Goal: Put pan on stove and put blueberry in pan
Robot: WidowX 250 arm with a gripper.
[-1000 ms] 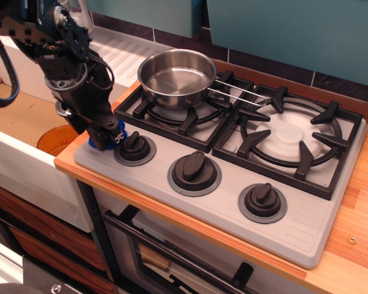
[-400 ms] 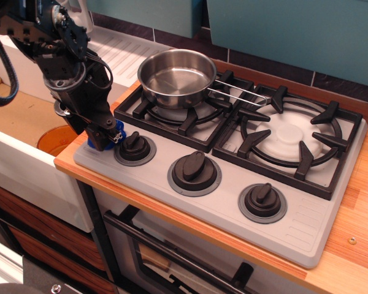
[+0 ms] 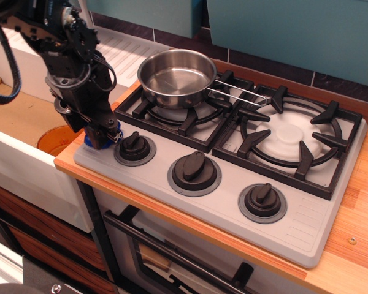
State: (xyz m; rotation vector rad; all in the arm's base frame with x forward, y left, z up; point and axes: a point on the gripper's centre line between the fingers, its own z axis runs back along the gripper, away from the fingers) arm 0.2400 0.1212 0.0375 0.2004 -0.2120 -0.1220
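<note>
The shiny steel pan [image 3: 176,76] sits on the left grate of the grey stove [image 3: 190,196], its wire handle pointing right. The pan is empty. My gripper [image 3: 102,136] is at the stove's front left corner, just left of the left knob [image 3: 135,147]. It is shut on the blueberry [image 3: 98,139], whose deep-blue balls show between and under the fingers. The blueberry is held slightly above the stove surface.
An orange disc [image 3: 54,139] lies in the white sink [image 3: 24,171] left of the stove. Two more knobs [image 3: 194,170] sit along the stove front. The right burner [image 3: 291,138] is bare. A white drainboard [image 3: 119,52] lies behind my arm.
My gripper has risen a little and shifted slightly left with the blueberry in it. The pan has not moved.
</note>
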